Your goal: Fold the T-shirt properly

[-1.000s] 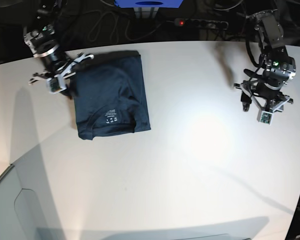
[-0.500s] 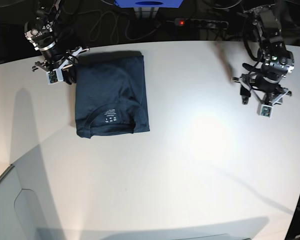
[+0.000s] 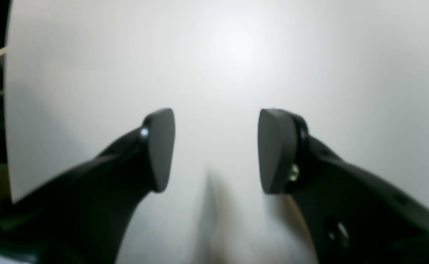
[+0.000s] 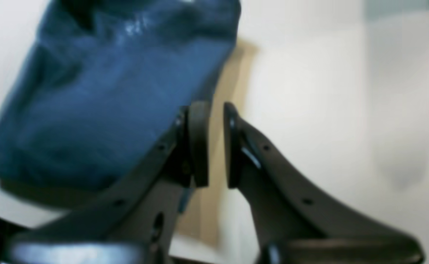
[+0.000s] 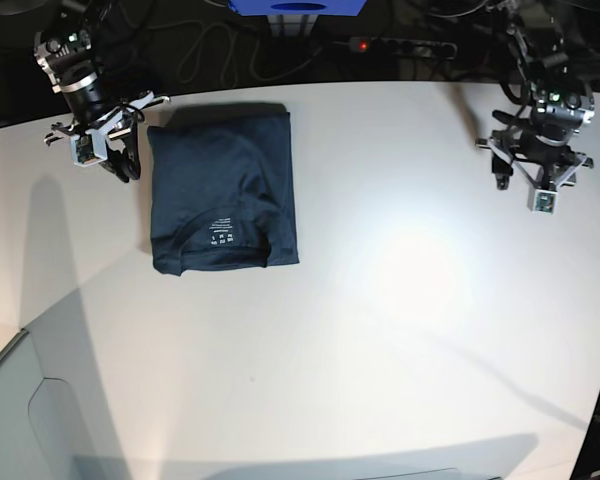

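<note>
In the left wrist view, the left gripper (image 3: 216,150) hangs over the bare white table (image 3: 236,55). Its two black fingers (image 3: 161,146) stand far apart, and nothing is between them. In the right wrist view, the right gripper (image 4: 214,145) has its two fingers (image 4: 198,143) very close together, with just a thin gap. Nothing is held in that gap. The T-shirt (image 4: 104,91) lies on the table (image 4: 310,91) just beside the gripper, up and to the left in this picture. It is dark blue and the picture is blurry. In the base view, the T-shirt (image 5: 222,190) is folded into a neat dark block on the left part of the big white table (image 5: 380,330). Its neck, with small white print inside, points to the near edge. The right gripper (image 5: 120,160) is near the far left corner of the shirt, just beside it and not touching it. The left gripper (image 5: 525,180) is far away on the other side, near the far right edge of the table. A black power strip (image 5: 405,45) with a red light lies behind the table.
</note>
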